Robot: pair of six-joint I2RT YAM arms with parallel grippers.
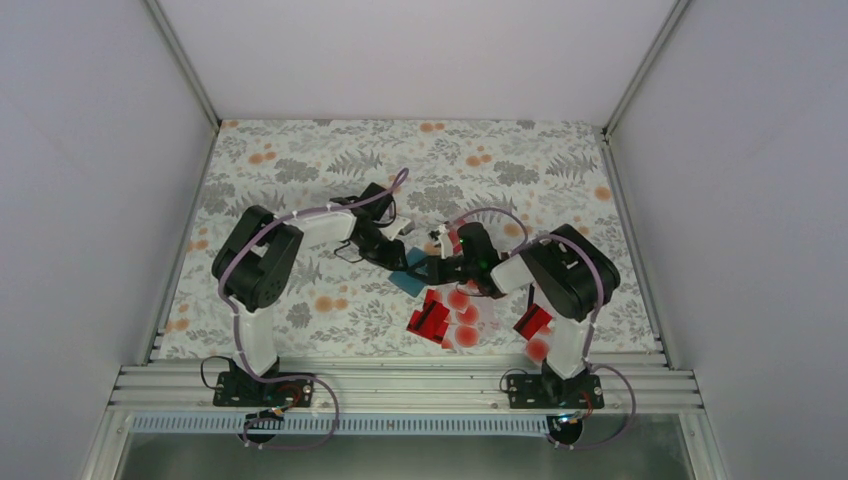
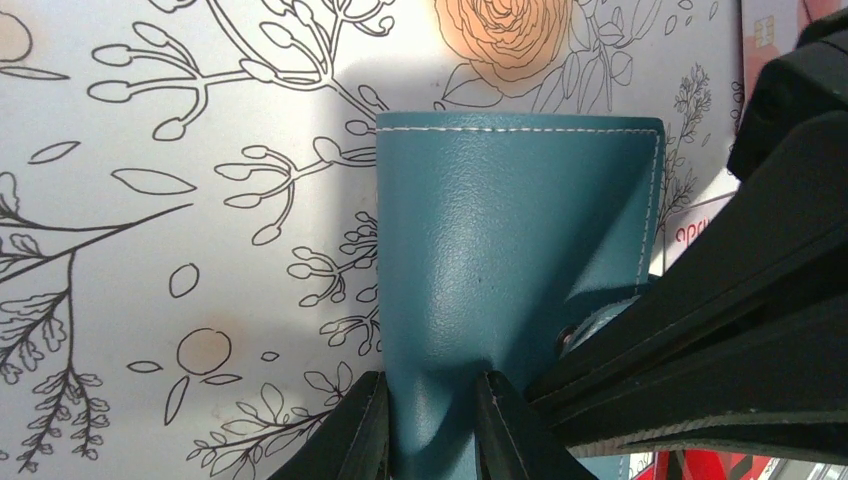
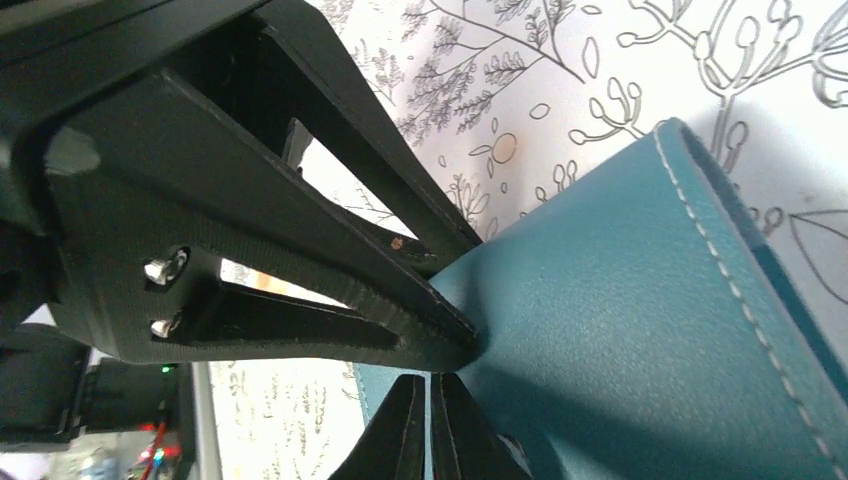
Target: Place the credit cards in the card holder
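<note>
I am working the card holder (image 1: 408, 278) at the centre of the top view.
Nearest me, the credit cards (image 1: 432, 320) are lying loose on the floral surface (image 1: 300, 170) at lower centre and lower right, solid red ones mixed with pale ones bearing red dots. Just beyond them the teal card holder is sitting between both arms' tips. My left end effector (image 2: 432, 392) is clamping the holder's edge, a finger on each face. My right end effector (image 3: 430, 405) is pressing fully closed against the holder; I cannot tell whether any leather is caught between.
</note>
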